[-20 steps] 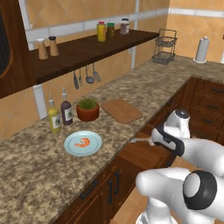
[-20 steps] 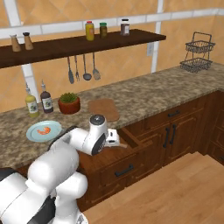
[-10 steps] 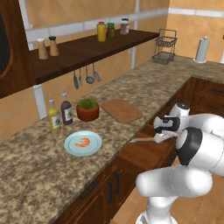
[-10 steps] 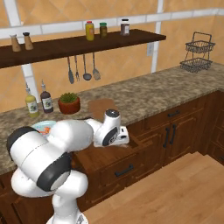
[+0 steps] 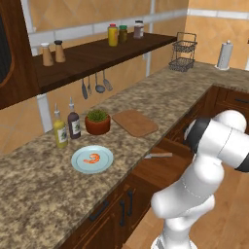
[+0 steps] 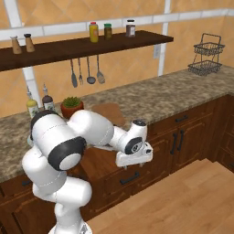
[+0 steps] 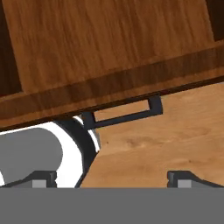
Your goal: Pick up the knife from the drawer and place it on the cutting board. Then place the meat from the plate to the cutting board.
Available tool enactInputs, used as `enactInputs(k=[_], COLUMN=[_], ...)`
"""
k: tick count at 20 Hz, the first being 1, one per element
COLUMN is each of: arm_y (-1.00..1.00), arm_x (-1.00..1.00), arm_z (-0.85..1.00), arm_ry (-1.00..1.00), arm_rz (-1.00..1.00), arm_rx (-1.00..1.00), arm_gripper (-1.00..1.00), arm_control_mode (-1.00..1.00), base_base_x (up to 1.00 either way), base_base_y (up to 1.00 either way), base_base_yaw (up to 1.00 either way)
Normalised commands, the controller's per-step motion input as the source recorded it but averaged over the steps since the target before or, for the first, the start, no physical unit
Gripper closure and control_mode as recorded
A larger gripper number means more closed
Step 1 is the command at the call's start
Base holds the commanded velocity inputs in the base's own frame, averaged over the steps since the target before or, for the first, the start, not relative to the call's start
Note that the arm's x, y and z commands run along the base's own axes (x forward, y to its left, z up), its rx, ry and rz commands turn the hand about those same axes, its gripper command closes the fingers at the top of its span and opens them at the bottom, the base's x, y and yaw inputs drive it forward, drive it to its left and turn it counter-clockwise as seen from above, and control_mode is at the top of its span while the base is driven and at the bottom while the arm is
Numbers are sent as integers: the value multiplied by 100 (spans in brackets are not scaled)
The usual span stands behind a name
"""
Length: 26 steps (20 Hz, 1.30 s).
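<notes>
Dark-brown wood of the drawer [image 7: 109,52] sits closest to the end effector [image 7: 113,177], which hangs over the drawer's front edge and black bar handle [image 7: 122,114] with its jaws spread wide and nothing between them. From the right base camera the end effector [image 6: 134,157] is seen out in front of the pulled-out drawer [image 6: 98,161], so the drawer already stands open. Just beyond, the knife [image 5: 158,155] lies in the drawer close under the edge of the worktop [image 5: 44,194], untouched. Farther back on the worktop, the pale blue plate [image 5: 92,159] carries the orange-red meat [image 5: 91,158], not yet moved. Beyond that, beside a potted plant [image 5: 97,121], the cutting board [image 5: 134,122] lies bare. By my reading only the opening is done: picking up the knife, setting it on the board, and then carrying the meat over all remain.
</notes>
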Motion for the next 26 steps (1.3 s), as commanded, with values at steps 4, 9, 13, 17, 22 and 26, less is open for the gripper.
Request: enactInputs(k=[4,9,13,17,22,26], arm_y=[-75,34,57,54,47,14], arm_x=[-67,32,52,49,75,73], arm_z=[0,5,7,12,-23,-75], arm_ry=[2,-25,-15,-6,0,0], arm_rz=[0,7,5,2,1,7], arm_rx=[0,4,4,4,0,0], arm_gripper=[-100,-100,-100,-100,-100,-100], arm_control_mode=[-100,-100,-100,-100,-100,-100], base_base_x=[0,0,0,0,0,0], base_base_y=[0,0,0,0,0,0], base_base_yaw=[0,0,0,0,0,0])
